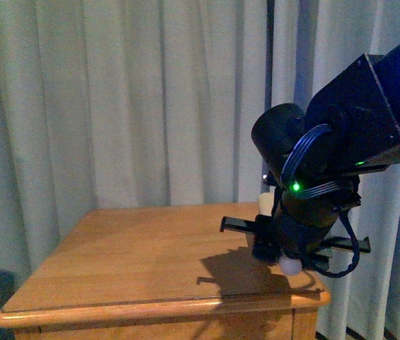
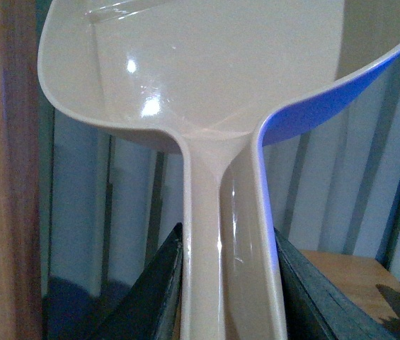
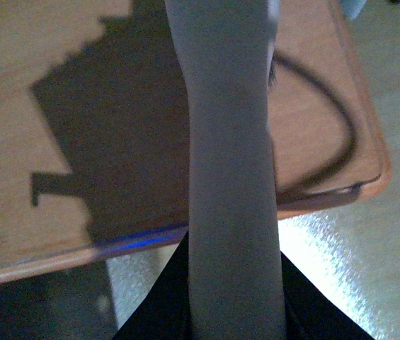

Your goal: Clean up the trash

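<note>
Left gripper (image 2: 229,297) is clamped on the stem of a beige dustpan (image 2: 200,78) with a blue outer shell, scoop pointing away. Right gripper (image 3: 235,312) is clenched on a pale tool handle (image 3: 228,142). Its working end is out of sight, so can't tell if it is a brush. It hangs over the right front corner of the wooden table (image 1: 129,255), throwing a shadow there. Trash shows in no view and may be hidden behind the right arm (image 1: 355,120). Judged light and soft, likely to skid or lift if nudged fast. No free jaws, so no pinch. Better swept slowly from behind into the pan lip. Curtains (image 1: 115,99) hang behind.
</note>
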{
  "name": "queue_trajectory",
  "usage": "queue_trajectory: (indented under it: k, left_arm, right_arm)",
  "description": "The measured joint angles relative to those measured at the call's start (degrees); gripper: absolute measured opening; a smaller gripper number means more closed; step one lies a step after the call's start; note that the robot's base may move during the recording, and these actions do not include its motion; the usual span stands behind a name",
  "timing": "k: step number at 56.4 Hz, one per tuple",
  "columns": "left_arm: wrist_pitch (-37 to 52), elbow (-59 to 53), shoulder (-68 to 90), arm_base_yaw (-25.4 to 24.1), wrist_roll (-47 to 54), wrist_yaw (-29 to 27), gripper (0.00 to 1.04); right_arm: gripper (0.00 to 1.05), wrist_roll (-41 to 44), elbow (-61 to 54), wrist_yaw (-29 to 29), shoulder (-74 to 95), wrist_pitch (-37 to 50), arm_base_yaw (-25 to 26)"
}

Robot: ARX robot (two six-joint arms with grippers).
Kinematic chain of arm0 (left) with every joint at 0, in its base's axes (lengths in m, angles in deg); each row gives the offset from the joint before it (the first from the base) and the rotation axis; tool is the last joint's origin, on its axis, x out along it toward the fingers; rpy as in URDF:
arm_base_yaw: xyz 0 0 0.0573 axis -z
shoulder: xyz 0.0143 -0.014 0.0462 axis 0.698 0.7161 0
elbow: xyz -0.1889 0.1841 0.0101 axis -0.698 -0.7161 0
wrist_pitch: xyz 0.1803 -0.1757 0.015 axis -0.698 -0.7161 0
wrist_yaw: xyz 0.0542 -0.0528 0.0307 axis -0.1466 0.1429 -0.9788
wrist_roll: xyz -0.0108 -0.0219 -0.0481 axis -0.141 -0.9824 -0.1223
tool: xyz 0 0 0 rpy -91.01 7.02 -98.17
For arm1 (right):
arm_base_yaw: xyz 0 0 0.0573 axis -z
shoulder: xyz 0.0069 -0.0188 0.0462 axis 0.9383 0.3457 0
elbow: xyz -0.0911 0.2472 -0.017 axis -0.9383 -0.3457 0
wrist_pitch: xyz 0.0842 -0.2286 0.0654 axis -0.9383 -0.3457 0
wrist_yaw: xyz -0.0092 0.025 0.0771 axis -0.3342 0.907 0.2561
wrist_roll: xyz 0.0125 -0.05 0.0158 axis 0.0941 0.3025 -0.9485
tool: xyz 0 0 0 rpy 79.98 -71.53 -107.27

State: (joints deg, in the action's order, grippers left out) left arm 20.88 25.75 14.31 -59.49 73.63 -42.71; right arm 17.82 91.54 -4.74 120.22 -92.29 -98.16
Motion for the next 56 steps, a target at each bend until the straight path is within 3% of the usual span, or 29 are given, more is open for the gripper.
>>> queue_trajectory:
  k: [11,23,41,56]
  left_arm:
    - [0.00,0.00,0.00,0.00,0.00,0.02,0.29]
    - [0.00,0.00,0.00,0.00,0.02,0.02,0.29]
    - [0.00,0.00,0.00,0.00,0.00,0.02,0.29]
    - [0.00,0.00,0.00,0.00,0.00,0.02,0.29]
  right_arm:
    - [0.19,12.94,-11.50,-6.67,-11.54,16.72,-0.74]
    - [0.19,26.49,-31.23,-8.11,-35.23,33.48,-3.26]
    - [0.19,29.27,-49.29,-17.53,-64.63,30.84,-7.26]
    - [0.19,27.65,-53.02,-22.05,-74.60,27.15,-9.29]
